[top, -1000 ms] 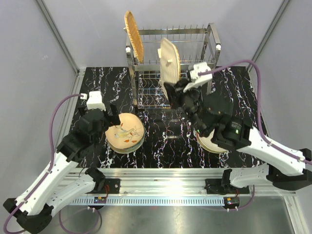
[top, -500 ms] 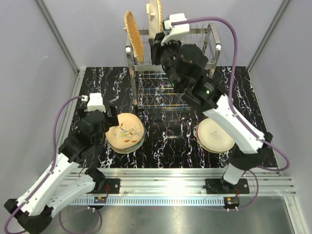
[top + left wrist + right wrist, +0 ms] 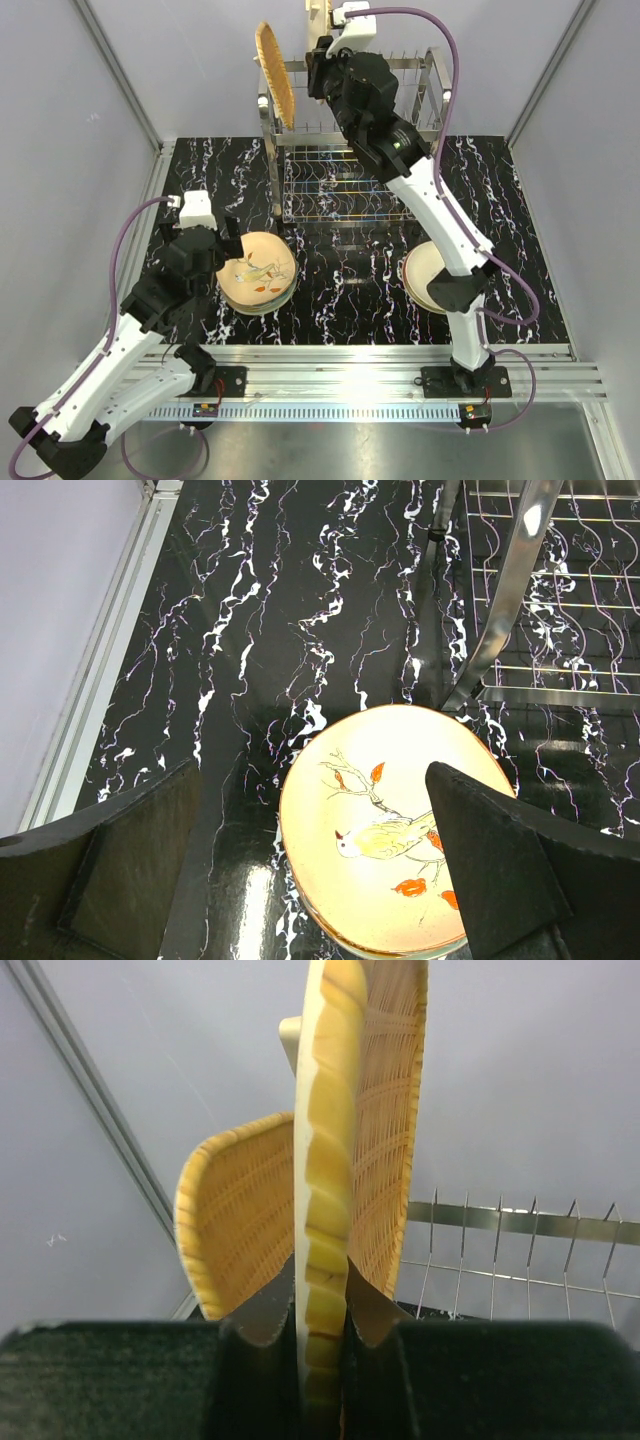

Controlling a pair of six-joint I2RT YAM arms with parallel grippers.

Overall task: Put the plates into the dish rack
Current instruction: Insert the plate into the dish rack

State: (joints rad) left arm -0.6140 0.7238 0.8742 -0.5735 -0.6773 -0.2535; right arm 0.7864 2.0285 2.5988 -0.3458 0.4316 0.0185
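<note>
Right gripper (image 3: 320,45), upper centre of the top view, is being held clamped on a woven plate (image 3: 318,14), edge-up above the dish rack (image 3: 400,70) for slotting; a second woven plate (image 3: 274,72) is being propped there. Two stacks are being counted below: bird-print stack (image 3: 257,272), cream stack (image 3: 425,285).

Left wrist view: left gripper (image 3: 310,780) is being held wide over the bird-print stack (image 3: 390,830), ready for picking.

Right wrist view: both woven plates are being shown, one pinched at its rim.

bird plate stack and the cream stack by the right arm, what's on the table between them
Nothing: the top view shows only bare black marbled tabletop between the bird plate stack and the cream stack.
</note>
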